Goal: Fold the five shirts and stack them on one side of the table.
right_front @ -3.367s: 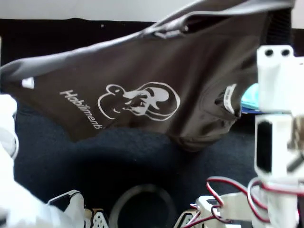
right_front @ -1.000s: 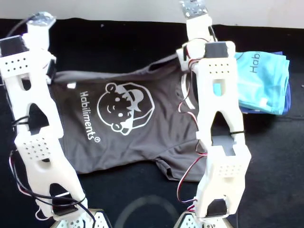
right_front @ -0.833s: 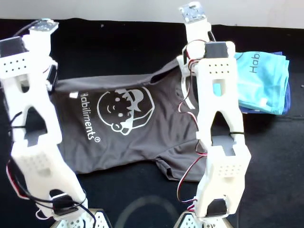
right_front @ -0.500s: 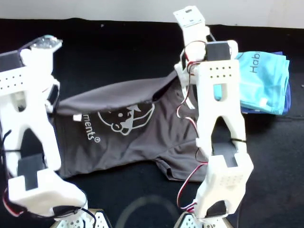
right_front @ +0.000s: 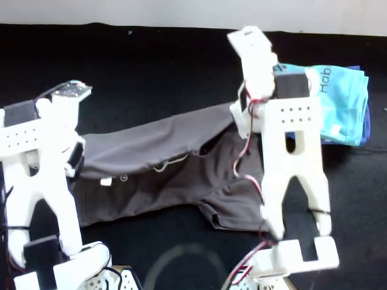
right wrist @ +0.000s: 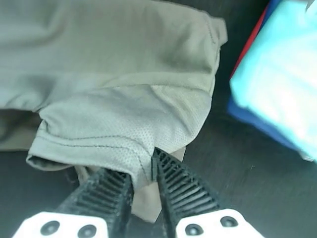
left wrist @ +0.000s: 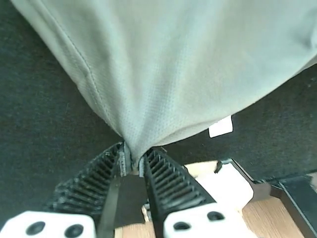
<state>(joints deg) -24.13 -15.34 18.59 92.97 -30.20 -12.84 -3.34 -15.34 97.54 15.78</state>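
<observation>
A grey shirt [right_front: 163, 163] lies across the black table, its far edge lifted and folded toward the near side over the white print. My left gripper [left wrist: 132, 159] is shut on the grey shirt [left wrist: 198, 64] at its left end [right_front: 75, 164]. My right gripper [right wrist: 143, 171] is shut on the grey shirt [right wrist: 119, 119] at its right end [right_front: 237, 118]. A stack of folded shirts [right_front: 335, 99], light blue on top, sits at the far right; the stack [right wrist: 282, 79] also lies close beside the right gripper.
The black table cover [right_front: 151, 66] stretches bare behind the shirt, ending at a white wall edge [right_front: 181, 12]. The arms' bases [right_front: 266, 272] stand at the near edge. A wooden surface [left wrist: 267, 223] shows under the left arm.
Both grippers have drawn the shirt's far edge toward the near side, folding it over the print, which is now almost covered. Both arms have moved down toward the table.
</observation>
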